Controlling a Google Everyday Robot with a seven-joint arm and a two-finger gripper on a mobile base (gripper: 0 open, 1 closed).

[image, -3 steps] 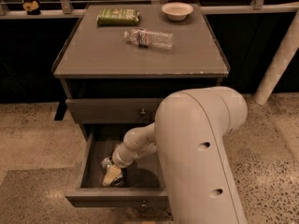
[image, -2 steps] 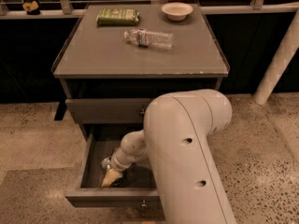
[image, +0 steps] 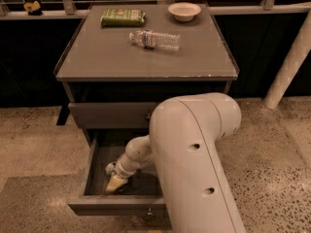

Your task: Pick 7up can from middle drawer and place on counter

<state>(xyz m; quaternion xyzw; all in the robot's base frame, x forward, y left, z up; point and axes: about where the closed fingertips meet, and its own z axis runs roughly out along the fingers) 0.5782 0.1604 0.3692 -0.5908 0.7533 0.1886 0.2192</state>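
The middle drawer (image: 88, 174) is pulled open at the bottom of the grey cabinet, its knob (image: 149, 211) on the front. My gripper (image: 114, 182) reaches down inside it at the left part of its floor. A small pale object (image: 110, 168) shows right beside the gripper's wrist; it may be the 7up can, but I cannot tell, and I cannot tell whether it is held. The counter (image: 112, 57) is the cabinet's flat grey top, above and behind the gripper. My large white arm covers the drawer's right part.
On the counter lie a clear water bottle (image: 155, 39), a green packet (image: 122, 17) and a pale bowl (image: 184, 9). A shut drawer front (image: 109, 115) sits above the open drawer. A white post (image: 290, 64) stands at the right, on speckled floor.
My arm's big upper link has swung a little to the left. The gripper stays at almost the same spot low in the drawer.
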